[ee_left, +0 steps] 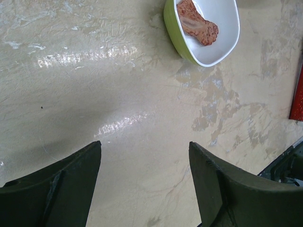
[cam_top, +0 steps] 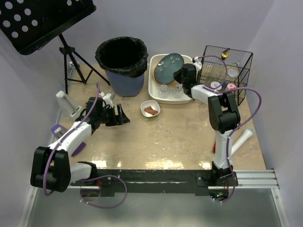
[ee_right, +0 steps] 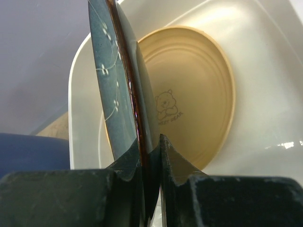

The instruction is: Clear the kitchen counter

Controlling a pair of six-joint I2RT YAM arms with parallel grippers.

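Worktop [cam_top: 180, 137]: beige, mottled stone pattern, glossy, dark front edge. Fills the middle of the top view, beneath and ahead of both arm bases.

Markings: printed bear figure on beige plate [ee_right: 194, 94], with one line of small lettering below, too small to read with certainty.

Left gripper [cam_top: 124, 117]: fingers apart, nothing between them. Held over bare worktop [ee_left: 118, 71] left of centre; no contact with the surface. Small bowl [cam_top: 150, 109] on the worktop ahead of the fingers, apart from them.

Right gripper [cam_top: 182, 75]: beyond the worktop's bare area, inside white tub [cam_top: 154, 90] at the far edge. Fingers clamped on the rim of blue plate [cam_top: 169, 66], held on edge.

Left wrist view only: left gripper [ee_left: 144, 151] with open gap; bowl [ee_left: 173, 28] green outside, white inside, holding a brown food piece [ee_left: 196, 23]; red object [ee_left: 298, 94] at the right border, cut off.

Right wrist view only: right gripper [ee_right: 150, 142] pinching the blue plate [ee_right: 106, 71], white pattern on its face; beige plate just behind it against the tub [ee_right: 265, 71] wall.

Top view only: black-lined bin [cam_top: 122, 66] left of the tub, wire basket [cam_top: 225, 71] right of it, both at the far edge.
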